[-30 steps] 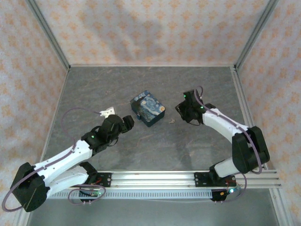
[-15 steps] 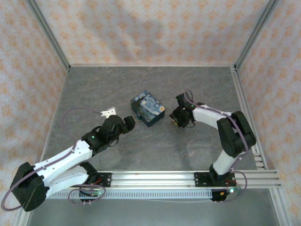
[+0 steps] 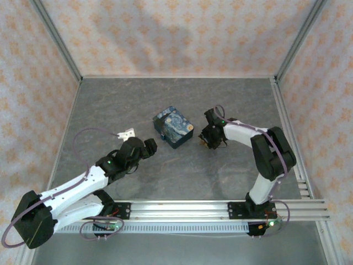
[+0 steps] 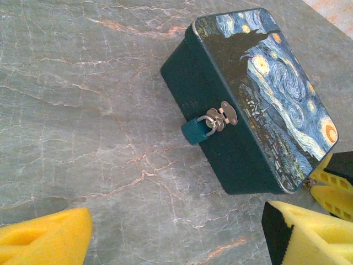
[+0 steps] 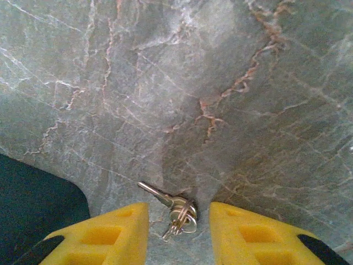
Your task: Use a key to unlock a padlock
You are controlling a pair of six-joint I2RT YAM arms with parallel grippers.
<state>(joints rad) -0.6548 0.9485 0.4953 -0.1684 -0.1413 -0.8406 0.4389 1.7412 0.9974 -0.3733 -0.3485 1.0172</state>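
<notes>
The right hand (image 5: 178,208), yellow fingers (image 5: 110,234) parted, straddles the small silver ringed key (image 5: 167,201) on the grey marbled surface (image 4: 83,110), evidently to pinch it; the left hand (image 4: 176,232), released, faces the small teal padlock (image 4: 194,131) hasped to the starry-night tin box (image 4: 265,94).
</notes>
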